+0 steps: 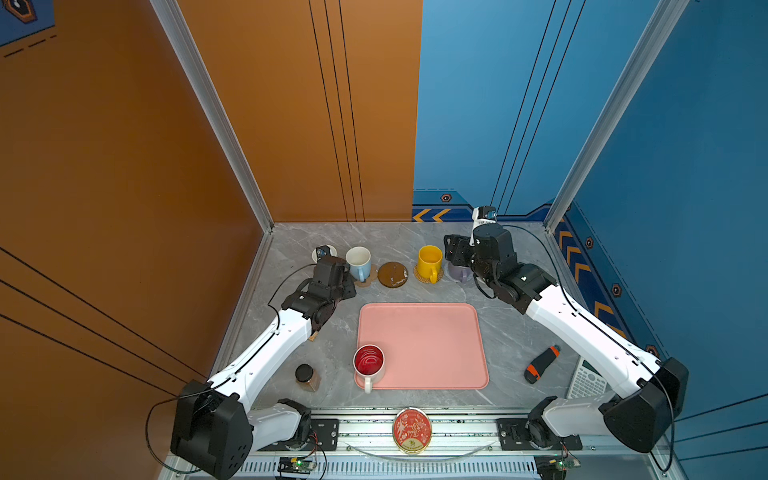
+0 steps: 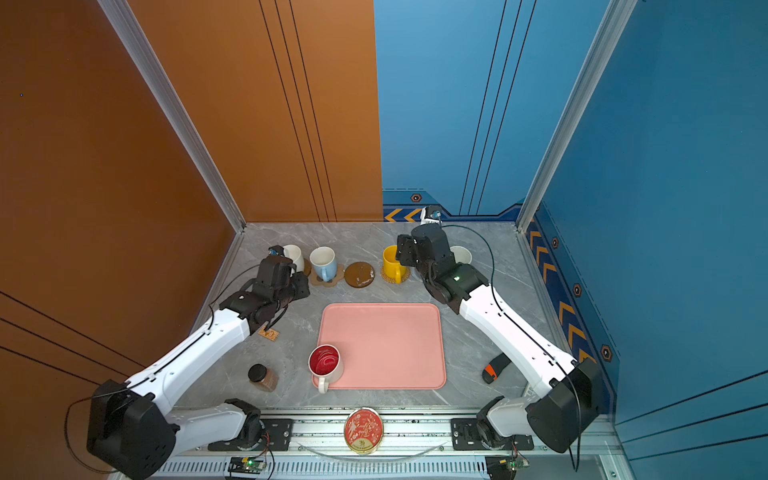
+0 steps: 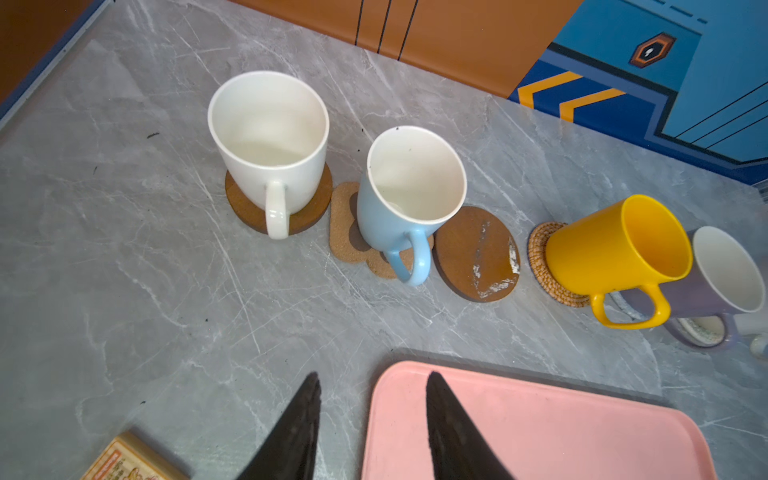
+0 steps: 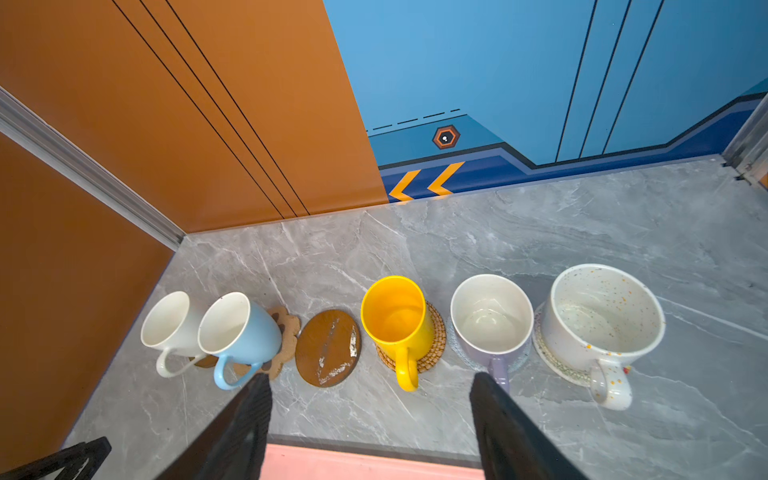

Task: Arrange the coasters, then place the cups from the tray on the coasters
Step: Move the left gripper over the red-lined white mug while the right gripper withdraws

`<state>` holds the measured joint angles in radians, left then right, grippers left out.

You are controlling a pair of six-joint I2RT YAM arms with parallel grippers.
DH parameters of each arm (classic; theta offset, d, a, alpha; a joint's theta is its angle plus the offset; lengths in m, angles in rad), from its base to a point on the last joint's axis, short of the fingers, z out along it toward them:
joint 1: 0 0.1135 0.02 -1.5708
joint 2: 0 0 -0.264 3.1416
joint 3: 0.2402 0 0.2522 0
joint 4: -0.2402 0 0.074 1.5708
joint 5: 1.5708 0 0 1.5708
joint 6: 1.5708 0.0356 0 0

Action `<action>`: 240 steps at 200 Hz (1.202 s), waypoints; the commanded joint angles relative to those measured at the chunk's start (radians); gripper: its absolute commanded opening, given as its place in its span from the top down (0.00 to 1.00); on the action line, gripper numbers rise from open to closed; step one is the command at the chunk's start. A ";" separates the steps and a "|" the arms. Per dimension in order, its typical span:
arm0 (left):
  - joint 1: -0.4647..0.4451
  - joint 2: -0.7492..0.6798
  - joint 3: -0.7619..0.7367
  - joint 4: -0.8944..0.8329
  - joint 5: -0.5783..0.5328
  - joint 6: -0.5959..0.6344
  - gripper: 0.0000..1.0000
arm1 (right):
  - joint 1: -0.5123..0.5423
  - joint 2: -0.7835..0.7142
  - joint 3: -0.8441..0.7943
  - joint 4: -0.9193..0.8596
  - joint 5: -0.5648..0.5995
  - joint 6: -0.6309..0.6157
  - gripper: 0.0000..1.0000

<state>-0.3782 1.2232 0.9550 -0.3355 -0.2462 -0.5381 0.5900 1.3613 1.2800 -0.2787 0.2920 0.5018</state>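
Note:
Along the back stand a white mug (image 3: 270,137) on a brown disc, a light blue mug (image 1: 358,262) on the paw-print coaster (image 3: 345,232), a bare brown disc (image 1: 392,274), a yellow mug (image 1: 429,259) on rattan, a lavender mug (image 4: 490,320) and a speckled mug (image 4: 602,324) on crocheted rounds. A white mug with a red inside (image 1: 368,360) stands on the pink tray's (image 1: 432,345) front left corner. My left gripper (image 3: 374,378) is open and empty over the tray's back left corner. My right gripper (image 4: 370,378) is open wide and empty, just in front of the yellow and lavender mugs.
A dark-lidded jar (image 1: 306,377) stands left of the tray. An orange-and-black tool (image 1: 540,363) and a calculator (image 1: 588,380) lie to its right. A red-and-gold tin (image 1: 411,430) sits on the front rail. A small printed card (image 2: 269,333) lies under my left arm.

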 commanded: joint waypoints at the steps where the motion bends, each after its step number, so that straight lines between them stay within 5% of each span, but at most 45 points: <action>1: -0.030 0.006 0.060 -0.072 -0.008 0.032 0.56 | -0.008 0.019 -0.093 0.064 0.001 0.078 0.26; 103: -0.310 0.049 0.317 -0.566 -0.050 0.052 0.53 | -0.107 0.061 -0.223 0.161 -0.154 0.125 0.25; 187: -0.565 -0.003 0.271 -0.893 -0.084 -0.212 0.46 | -0.151 0.112 -0.268 0.261 -0.266 0.173 0.27; 240: -0.706 -0.041 0.198 -0.937 -0.065 -0.360 0.42 | -0.157 0.155 -0.262 0.285 -0.301 0.187 0.28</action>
<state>-1.0389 1.2102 1.1862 -1.2079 -0.3065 -0.7956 0.4389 1.4963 1.0225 -0.0227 0.0227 0.6708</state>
